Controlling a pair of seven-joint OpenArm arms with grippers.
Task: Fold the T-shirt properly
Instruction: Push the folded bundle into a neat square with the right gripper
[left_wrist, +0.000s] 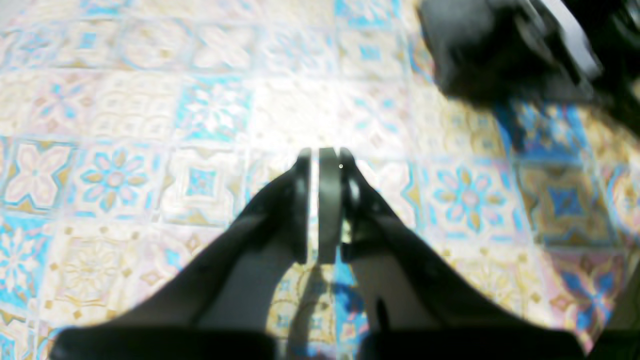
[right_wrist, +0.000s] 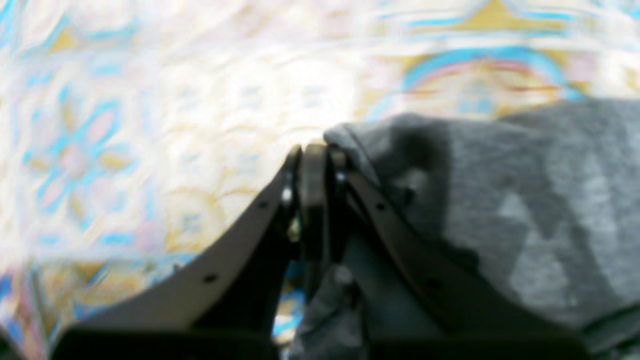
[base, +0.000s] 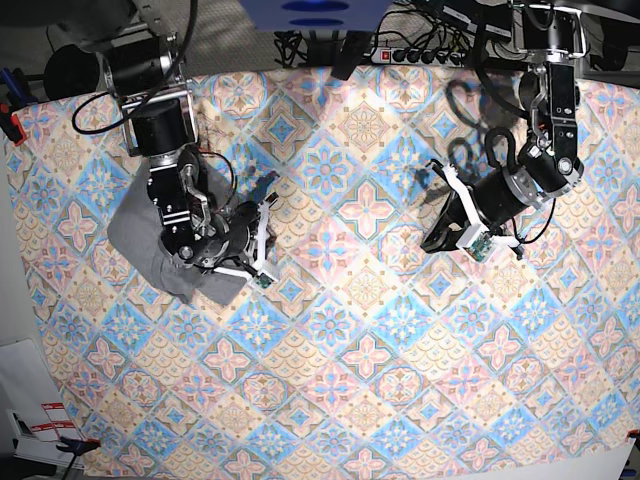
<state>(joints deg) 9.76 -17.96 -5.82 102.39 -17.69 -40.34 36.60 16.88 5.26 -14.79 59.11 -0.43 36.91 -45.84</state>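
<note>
My right tool (base: 268, 240) is clenched, empty, the bunched T-shirt (base: 135, 235) just behind it. My left tool (base: 432, 235) is clenched over bare bench (base: 350, 400), well apart. I should reopen before regrasping an edge.

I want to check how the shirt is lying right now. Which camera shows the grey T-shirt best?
The base view: the T-shirt shows as a bunched grey patch on the tablecloth, partly under the right arm. The right wrist view gives only a blurred close-up of its fabric beside the jaws. The left wrist view shows only a blurred part of it at the top right.
</note>
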